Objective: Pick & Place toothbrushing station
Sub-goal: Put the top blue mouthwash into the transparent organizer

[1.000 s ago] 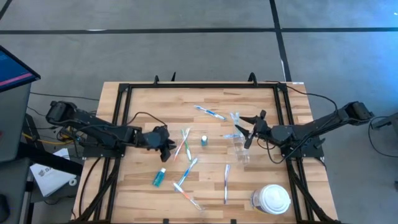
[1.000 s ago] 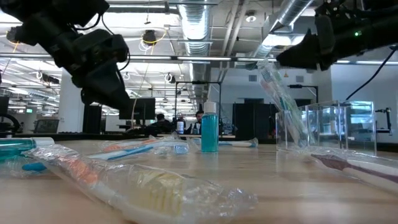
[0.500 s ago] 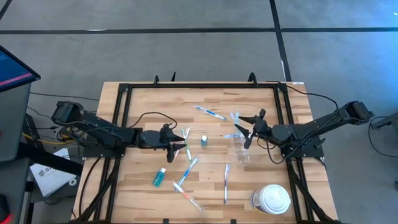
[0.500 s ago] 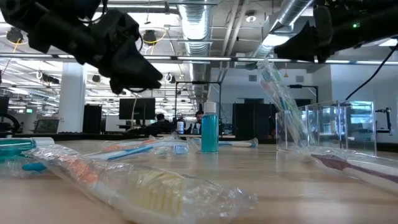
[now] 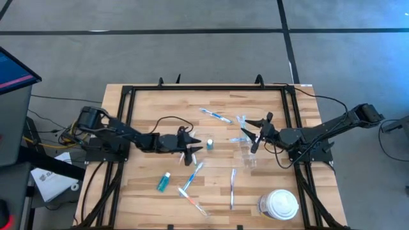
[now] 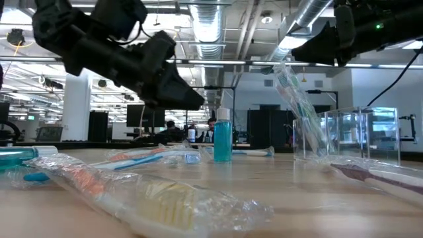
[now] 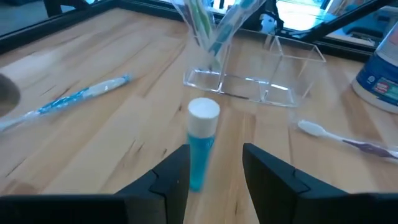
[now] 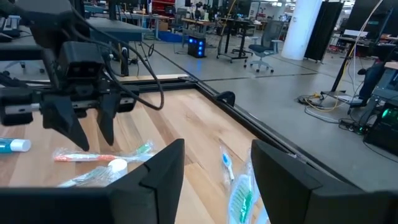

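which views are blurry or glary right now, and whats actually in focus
Low view: the wrapped toothbrush up close is soft, the standing teal tube sharper, and the ceiling lights glare. Left wrist view: the same tube is smeared, as is the clear holder behind it. Right wrist view: the left gripper is fairly crisp, the near green brush blurred. High view: evenly lit.

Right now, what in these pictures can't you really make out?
- Label on the white container: left wrist view, cut off by the picture's edge.
- How many brushes stand in the clear holder: high view, too small; right gripper hangs beside it.
- Teal tube: left wrist view, blurred, no print readable, just ahead of the open left gripper.
- People behind the table: low view, tiny and dark.
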